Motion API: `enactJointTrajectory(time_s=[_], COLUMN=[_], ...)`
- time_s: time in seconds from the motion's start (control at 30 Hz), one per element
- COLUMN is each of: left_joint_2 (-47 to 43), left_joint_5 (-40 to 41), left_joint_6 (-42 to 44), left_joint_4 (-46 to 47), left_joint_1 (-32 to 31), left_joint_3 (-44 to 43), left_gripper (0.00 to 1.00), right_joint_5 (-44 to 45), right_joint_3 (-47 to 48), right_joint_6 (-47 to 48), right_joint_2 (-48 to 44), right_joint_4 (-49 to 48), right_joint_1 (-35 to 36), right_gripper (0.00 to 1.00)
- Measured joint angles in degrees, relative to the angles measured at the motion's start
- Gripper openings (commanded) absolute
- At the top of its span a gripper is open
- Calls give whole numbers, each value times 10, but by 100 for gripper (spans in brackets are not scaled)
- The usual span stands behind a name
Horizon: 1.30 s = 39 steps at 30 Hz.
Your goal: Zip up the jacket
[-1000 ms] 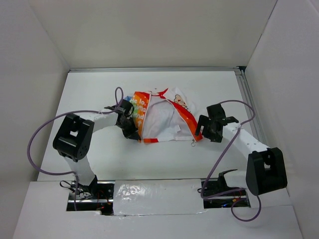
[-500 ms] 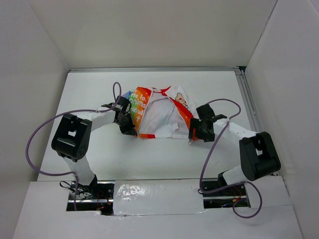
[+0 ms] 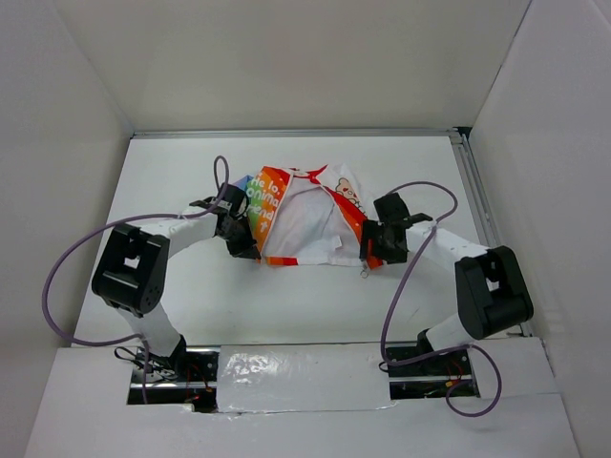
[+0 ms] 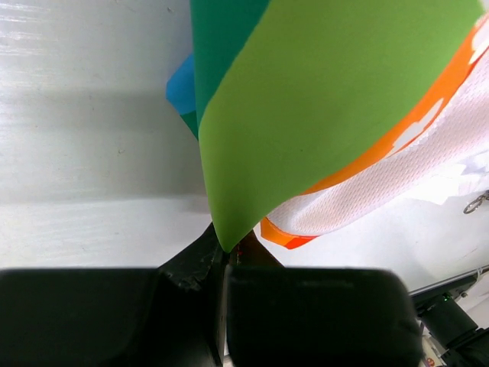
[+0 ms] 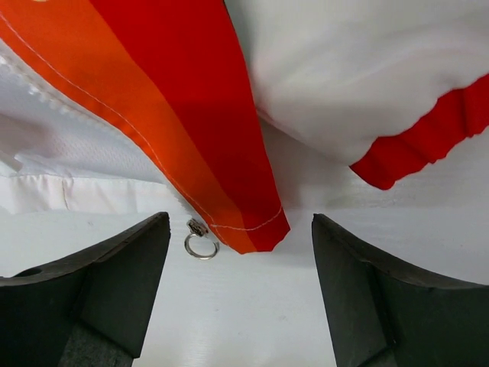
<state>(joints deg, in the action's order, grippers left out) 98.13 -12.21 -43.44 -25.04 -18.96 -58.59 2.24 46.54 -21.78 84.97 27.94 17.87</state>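
The jacket (image 3: 305,215) lies open on the white table, white lining up, rainbow panel on the left, red-orange edge on the right. My left gripper (image 3: 246,243) is shut on the jacket's green corner (image 4: 229,222) at its lower left hem. My right gripper (image 3: 374,256) is open, its fingers (image 5: 114,283) on either side of the red-orange hem corner (image 5: 256,229), not touching it. The zipper pull ring (image 5: 200,243) lies on the table beside that corner. A red cuff (image 5: 428,145) shows at the right.
White walls enclose the table on three sides, with a metal rail (image 3: 473,191) along the right and back. Purple cables (image 3: 67,258) loop from both arms. The near table edge has a taped strip (image 3: 296,367).
My right gripper has moved slightly left at the jacket's lower right hem corner. My left gripper still holds the left hem and has shifted slightly forward.
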Motion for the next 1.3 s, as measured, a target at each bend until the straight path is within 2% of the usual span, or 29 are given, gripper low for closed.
enactJointTrajectory(time_s=[0.17,0.2,0.23,0.27,0.33,0.37,0.4,0.43,0.63,0.77,0.97,1.17,1.3], left_joint_2=[-12,-15,-19,-23,-32,-37,-43,-47,-90,-141,-217,-263,-298], left_joint_5=[0,0,0,0,1,2,3,4,3,-9,-11,-30,-44], left_joint_6=[0,0,0,0,0,0,0,0,-1,-3,-47,-114,-153], left_joint_4=[-4,-4,-5,-5,-7,-9,-13,-16,-36,-51,-86,-63,10], left_joint_1=[-1,-2,-3,-4,-8,-10,-14,-16,-41,-64,-112,-141,-151], left_joint_3=[0,1,1,2,5,6,6,6,9,8,-32,-41,18], left_gripper=[0,0,0,0,0,0,0,0,0,0,0,0,0], right_joint_5=[-10,-12,-13,-15,-25,-29,-34,-38,-88,-161,-288,-329,-331], right_joint_3=[7,7,7,7,7,7,7,7,6,-4,-35,-79,-130], right_joint_6=[9,10,12,14,17,18,20,24,27,21,-33,-106,-167], right_joint_2=[14,17,19,21,25,26,26,26,-1,-92,-200,-211,-216], right_joint_4=[-11,-13,-14,-14,-14,-14,-14,-14,-16,-32,-174,-328,-427], right_joint_1=[0,0,1,2,4,5,8,10,21,22,58,137,154], right_gripper=[64,58,55,47,39,33,10,0,0,0,0,0,0])
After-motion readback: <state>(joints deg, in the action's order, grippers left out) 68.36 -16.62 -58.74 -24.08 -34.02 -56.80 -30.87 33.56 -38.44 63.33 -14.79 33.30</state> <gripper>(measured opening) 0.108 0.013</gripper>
